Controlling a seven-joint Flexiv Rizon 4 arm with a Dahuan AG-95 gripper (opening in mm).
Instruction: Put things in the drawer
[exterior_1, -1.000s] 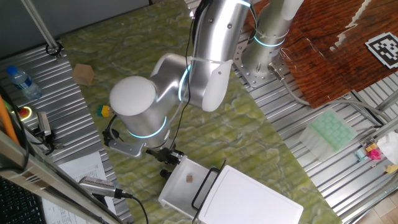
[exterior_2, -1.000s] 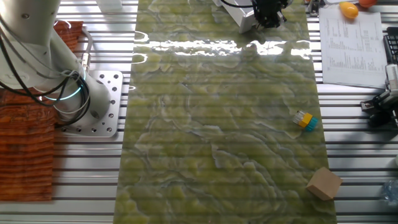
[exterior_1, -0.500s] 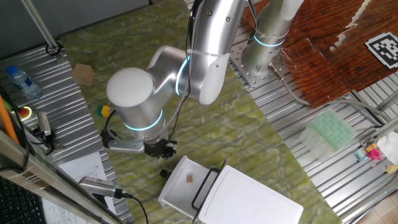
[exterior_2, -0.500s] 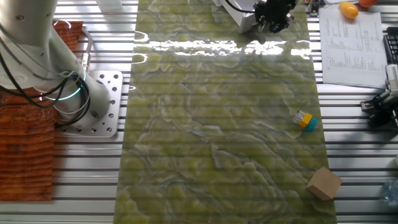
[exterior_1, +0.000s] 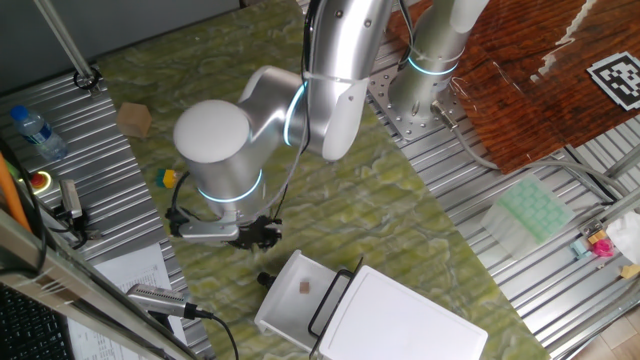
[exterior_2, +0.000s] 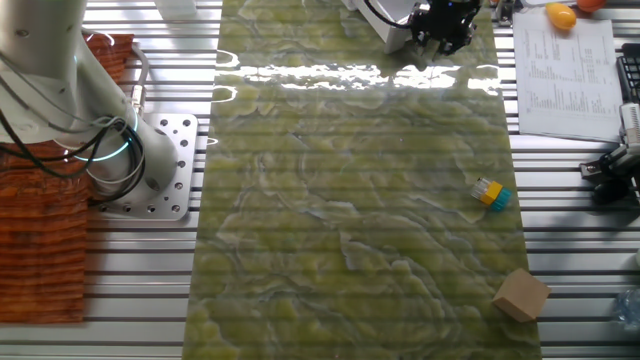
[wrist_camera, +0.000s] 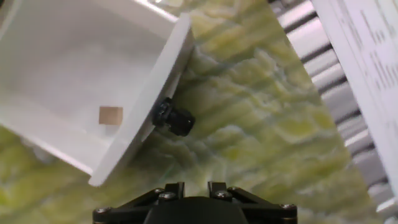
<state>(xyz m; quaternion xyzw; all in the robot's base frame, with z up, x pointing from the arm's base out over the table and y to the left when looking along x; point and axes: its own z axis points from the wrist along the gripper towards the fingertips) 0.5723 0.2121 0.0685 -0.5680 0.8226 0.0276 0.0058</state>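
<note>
The tiny tan-brown cube (wrist_camera: 111, 115) lies inside the open white tray-like drawer (wrist_camera: 56, 62). The small black stubby piece (wrist_camera: 173, 118) is the drawer's knob, sticking out from the drawer's outer front face. The black two-finger gripper (exterior_1: 262, 232) hovers beside it over open worktop; its jaws are narrow.

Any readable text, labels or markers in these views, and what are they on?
Printed paper sheets: text and a chart, too small to read.
Square black-and-white marker on the brown board: a coded pattern, no letters.
Water bottle label: too blurred to read.
Drawer: no text visible.
</note>
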